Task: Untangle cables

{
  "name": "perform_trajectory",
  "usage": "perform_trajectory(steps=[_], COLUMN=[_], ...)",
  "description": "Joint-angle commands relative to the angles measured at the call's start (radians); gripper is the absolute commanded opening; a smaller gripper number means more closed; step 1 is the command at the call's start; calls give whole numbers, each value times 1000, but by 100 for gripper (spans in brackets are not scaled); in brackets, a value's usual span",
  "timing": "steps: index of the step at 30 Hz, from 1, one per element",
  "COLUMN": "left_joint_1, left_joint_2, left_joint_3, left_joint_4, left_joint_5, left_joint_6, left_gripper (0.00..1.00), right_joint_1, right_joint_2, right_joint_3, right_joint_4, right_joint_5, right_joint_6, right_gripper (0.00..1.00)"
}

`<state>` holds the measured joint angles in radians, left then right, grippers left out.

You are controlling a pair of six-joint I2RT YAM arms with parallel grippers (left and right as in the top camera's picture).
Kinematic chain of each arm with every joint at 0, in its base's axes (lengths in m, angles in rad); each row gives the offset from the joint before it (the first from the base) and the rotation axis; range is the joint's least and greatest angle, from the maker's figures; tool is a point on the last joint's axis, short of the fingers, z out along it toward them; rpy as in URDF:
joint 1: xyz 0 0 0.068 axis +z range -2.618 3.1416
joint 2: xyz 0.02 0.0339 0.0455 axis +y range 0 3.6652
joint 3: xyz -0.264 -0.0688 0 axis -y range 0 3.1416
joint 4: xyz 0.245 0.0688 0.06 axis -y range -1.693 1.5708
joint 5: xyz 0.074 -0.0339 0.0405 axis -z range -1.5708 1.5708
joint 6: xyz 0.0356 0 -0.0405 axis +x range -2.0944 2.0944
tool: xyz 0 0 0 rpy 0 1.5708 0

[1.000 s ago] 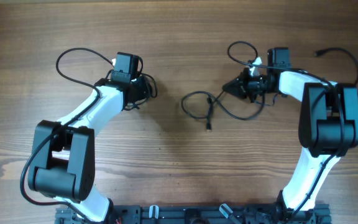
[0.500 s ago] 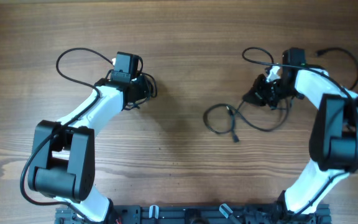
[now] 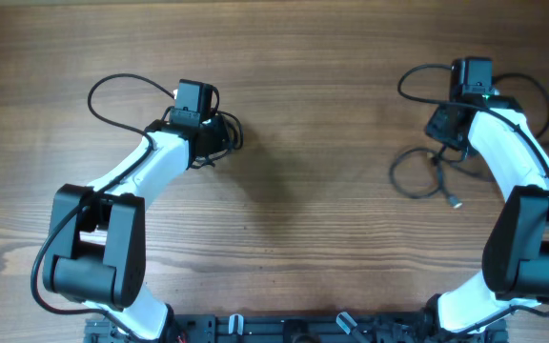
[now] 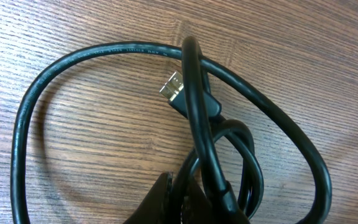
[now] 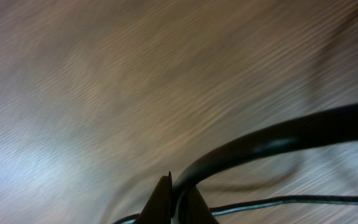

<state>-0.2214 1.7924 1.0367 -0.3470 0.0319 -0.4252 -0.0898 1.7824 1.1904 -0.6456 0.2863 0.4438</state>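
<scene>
Two black cables lie apart on the wooden table. The left cable [image 3: 112, 84] loops at the upper left; my left gripper [image 3: 219, 136] is shut on it. In the left wrist view the left cable [image 4: 104, 51] coils around a silver USB plug [image 4: 174, 84], pinched between the fingers of the left gripper [image 4: 185, 196]. The right cable [image 3: 413, 179] lies in loose loops at the right, with a plug end [image 3: 455, 201] below. My right gripper [image 3: 443, 126] is shut on it; the right wrist view shows the right cable [image 5: 278, 140] clamped in the right gripper [image 5: 178, 194].
Another loose black cable lies near the table's right edge. The arm bases stand at the front edge [image 3: 303, 329]. Bare wood [image 3: 313, 171] lies between the two cables.
My right gripper has dragged its cable from the table's middle to the far right, away from the left cable. The left arm and its cable have not moved.
</scene>
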Motion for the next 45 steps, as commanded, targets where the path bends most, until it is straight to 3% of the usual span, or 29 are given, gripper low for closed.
perform_trajectory(steps=[1,6,9,17,21,31,32,34,37,40,42,45], left_joint_1=[6,5,3,3,3,3,3,3,3,3,3,3], left_joint_2=[-7,-7,-7,-7,-7,-6,-6,-6,-6,-6,-6,-6], left_joint_3=[-5,-5,-5,-5,-5,-5,-5,-5,-5,-5,-5,-5], left_joint_4=[3,3,3,3,5,6,6,6,7,7,7,8], left_joint_5=[12,12,13,22,39,39,39,39,39,39,39,39], left_joint_6=[-10,-10,-10,-10,-10,-10,-10,-9,-9,-9,-9,-5], left_gripper=[10,10,11,10,10,7,7,7,6,7,9,8], right_joint_1=[-6,-7,-9,-57,-83,-91,-91,-91,-91,-91,-91,-90], right_joint_2=[-6,-6,-6,-4,11,131,140,140,126,90,63,14], right_joint_3=[0,-2,-2,-5,-6,-6,-6,-6,-5,-5,-5,-5], right_joint_4=[79,229,278,328,353,410,411,414,414,409,402,383], right_joint_5=[185,32,37,26,-97,-120,-109,-76,-69,-84,-125,-360], right_joint_6=[-64,-297,-346,-421,-500,-494,-493,-492,-492,-423,-381,-344], right_gripper=[4,4,4,5,5,5,8,39,53,79,84,94])
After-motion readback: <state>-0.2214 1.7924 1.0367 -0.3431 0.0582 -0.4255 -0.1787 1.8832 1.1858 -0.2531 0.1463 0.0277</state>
